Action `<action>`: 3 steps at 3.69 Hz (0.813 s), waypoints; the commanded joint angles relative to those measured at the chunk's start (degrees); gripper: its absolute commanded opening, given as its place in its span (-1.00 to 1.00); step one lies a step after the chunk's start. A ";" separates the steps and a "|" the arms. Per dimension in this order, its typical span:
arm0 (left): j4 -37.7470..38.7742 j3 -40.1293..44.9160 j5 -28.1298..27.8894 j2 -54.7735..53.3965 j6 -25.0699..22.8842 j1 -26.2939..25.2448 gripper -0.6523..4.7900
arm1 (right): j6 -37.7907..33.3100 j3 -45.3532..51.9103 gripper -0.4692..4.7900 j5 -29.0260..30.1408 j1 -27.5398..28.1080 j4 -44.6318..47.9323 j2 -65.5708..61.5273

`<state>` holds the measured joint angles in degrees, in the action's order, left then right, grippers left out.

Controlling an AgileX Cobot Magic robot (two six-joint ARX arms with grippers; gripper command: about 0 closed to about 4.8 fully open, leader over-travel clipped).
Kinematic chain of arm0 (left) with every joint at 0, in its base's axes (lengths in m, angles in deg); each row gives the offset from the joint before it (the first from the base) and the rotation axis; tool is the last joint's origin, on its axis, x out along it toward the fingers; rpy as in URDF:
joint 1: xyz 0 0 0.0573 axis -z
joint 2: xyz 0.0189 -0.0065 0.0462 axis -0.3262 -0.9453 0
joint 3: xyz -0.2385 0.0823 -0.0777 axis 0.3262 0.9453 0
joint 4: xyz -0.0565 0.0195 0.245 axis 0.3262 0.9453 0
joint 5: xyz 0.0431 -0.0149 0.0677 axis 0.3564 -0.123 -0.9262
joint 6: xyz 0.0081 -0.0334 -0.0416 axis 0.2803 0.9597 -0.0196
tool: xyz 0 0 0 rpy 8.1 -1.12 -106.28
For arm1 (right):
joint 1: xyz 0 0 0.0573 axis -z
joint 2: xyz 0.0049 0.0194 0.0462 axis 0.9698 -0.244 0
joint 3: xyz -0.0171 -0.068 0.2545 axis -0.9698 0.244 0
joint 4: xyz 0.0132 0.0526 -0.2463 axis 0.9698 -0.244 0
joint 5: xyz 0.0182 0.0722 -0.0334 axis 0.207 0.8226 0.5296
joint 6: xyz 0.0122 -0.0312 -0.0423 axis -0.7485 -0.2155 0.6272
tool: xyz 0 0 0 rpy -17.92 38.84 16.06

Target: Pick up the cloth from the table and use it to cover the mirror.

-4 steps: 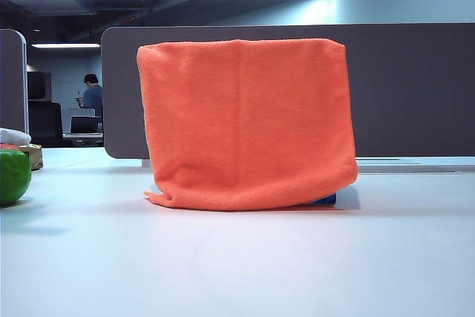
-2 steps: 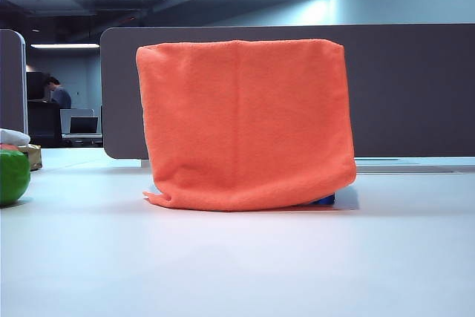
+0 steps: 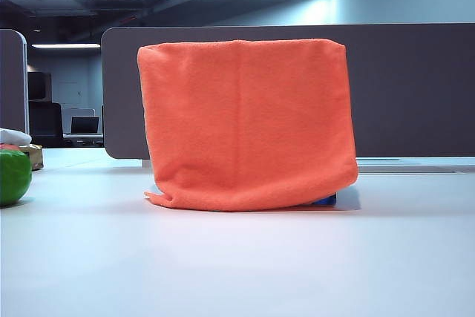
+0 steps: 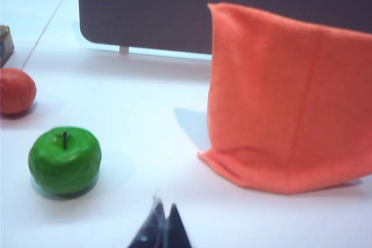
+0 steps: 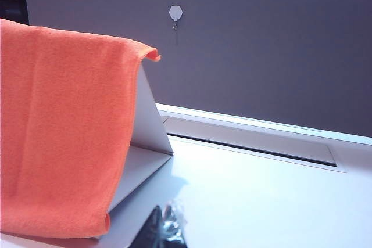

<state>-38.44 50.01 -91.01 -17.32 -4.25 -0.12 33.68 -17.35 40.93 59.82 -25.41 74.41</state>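
The cloth [image 3: 245, 124] drapes over the mirror [image 5: 148, 120], which stands on the desk [image 3: 237, 265] before the divider panel [image 3: 408, 87]. The left gripper [image 4: 163, 230] and right gripper [image 5: 165, 227] hang apart from the cloth, jaws closed and empty.

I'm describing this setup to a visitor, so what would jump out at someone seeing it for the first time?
The bright orange cloth draped over the upright mirror at mid-table, against the grey divider panel. Next, the green apple off to the left. Both end effectors, left and right, sit shut and clear of the cloth.
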 commanded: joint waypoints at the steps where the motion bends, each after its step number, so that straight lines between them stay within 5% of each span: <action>1: -26.73 17.88 7.19 0.00 -0.35 -0.04 -0.78 | -2.95 0.28 -0.84 3.96 -0.04 0.48 0.04; 2: -22.69 22.23 -1.42 -0.09 -8.94 -0.22 -0.78 | 1.81 0.28 -0.84 2.89 4.17 -1.03 0.02; 3: -26.29 22.23 -1.05 0.00 -8.83 -11.52 -0.78 | 0.90 0.31 -0.84 12.02 14.93 -0.42 0.00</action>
<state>-63.23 72.46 -94.25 -17.28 -13.12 -10.61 34.82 -17.07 52.32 74.81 -26.79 74.41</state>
